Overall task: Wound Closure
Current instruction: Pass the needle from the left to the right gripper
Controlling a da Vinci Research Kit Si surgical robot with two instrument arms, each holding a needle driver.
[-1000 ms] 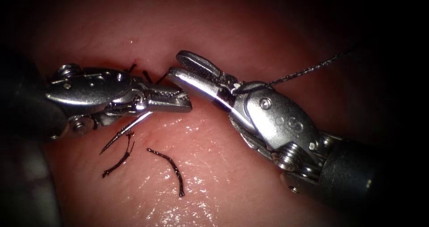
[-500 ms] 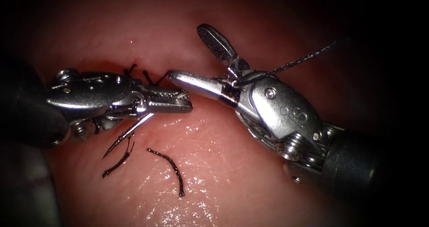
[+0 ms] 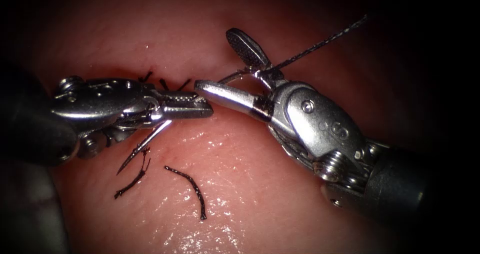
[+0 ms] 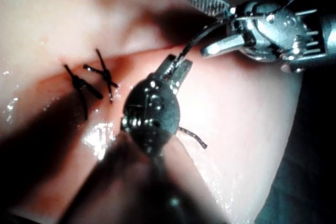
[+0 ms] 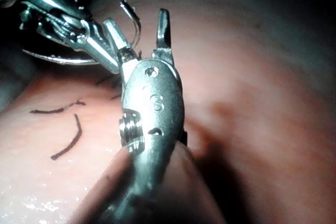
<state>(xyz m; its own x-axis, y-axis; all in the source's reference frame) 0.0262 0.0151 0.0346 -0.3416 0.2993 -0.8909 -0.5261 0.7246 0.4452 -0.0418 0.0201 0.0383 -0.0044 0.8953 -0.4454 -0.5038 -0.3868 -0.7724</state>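
My left tool (image 3: 202, 106) lies across the tissue (image 3: 260, 194) with its jaws shut on the curved needle (image 3: 145, 144), roughly mid-curve. The sharp end points down and to the left, above the surface and not in the tissue. The needle's tail end (image 3: 231, 76) arcs up between the widely open jaws of my right tool (image 3: 215, 59), which hold nothing. Thread (image 3: 320, 44) runs from there up to the right. The same arc of needle (image 4: 202, 32) runs from my left tool (image 4: 176, 64) to the right tool (image 4: 205, 24). The needle (image 5: 135, 24) passes between the right tool's jaws (image 5: 135, 18).
Tied stitches (image 3: 165, 83) with short dark ends sit on the cut just behind the left tool, seen too as knots (image 4: 102, 74). Two cut ends of thread (image 3: 192, 186) (image 3: 132, 179) lie loose on the wet tissue below the left tool.
The right tool's jaws have swung wide open and shifted slightly right. The needle's tail end now shows between them, and the thread has risen. The left tool has kept its hold.
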